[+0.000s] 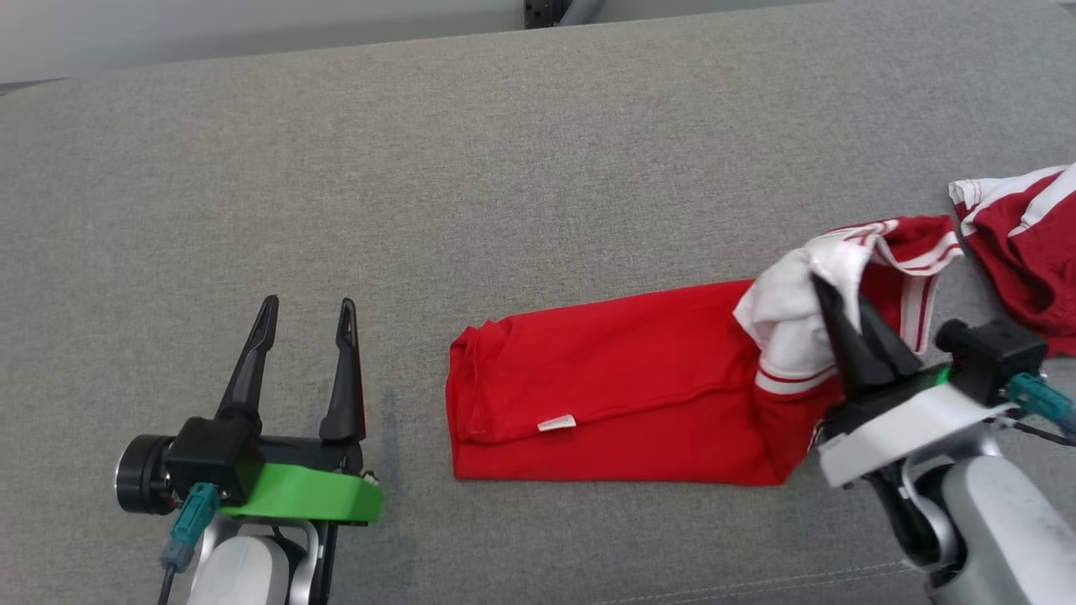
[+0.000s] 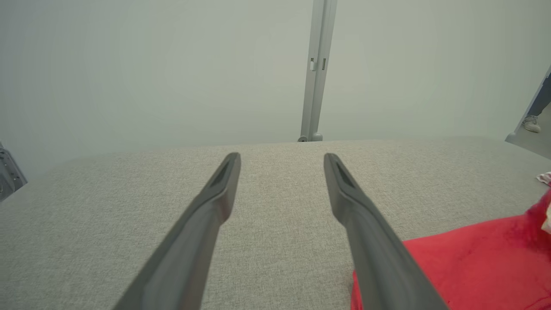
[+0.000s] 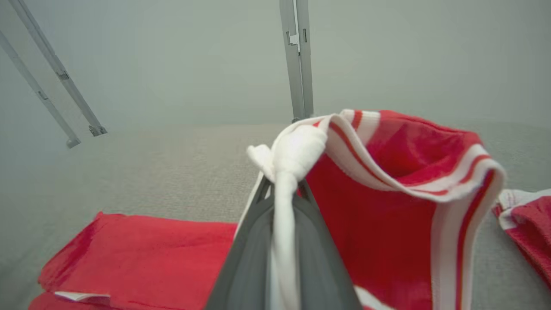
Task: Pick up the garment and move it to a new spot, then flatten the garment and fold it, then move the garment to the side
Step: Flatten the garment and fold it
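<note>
Two arms are before us, and only one has hold of something. The right fingers [image 1: 841,332] are closed tight on a white bunch of cloth at the right end of the garment [image 1: 605,386]. In the right wrist view this white strand is pinched between them, with the red and white striped edge hanging open just to its right. This end is lifted off the grey surface [image 1: 504,168]. The rest of the garment lies flat on the surface, about the middle and a little to the near side, as a long red band. Its long axis runs from left to right, and a small white label [image 1: 556,423] sits toward its near left part. The left fingers [image 1: 346,336] are spread wide and hold nothing. They are apart from the left end of the band and point to the far side, so the garment lies to their right. We judge that the coming move turns on this axis: the held end must travel along it, toward the left, and the right arm is the one already on it. A second red and white garment [image 1: 1025,252] lies at the right edge, near the lifted end, and should not be caught.
</note>
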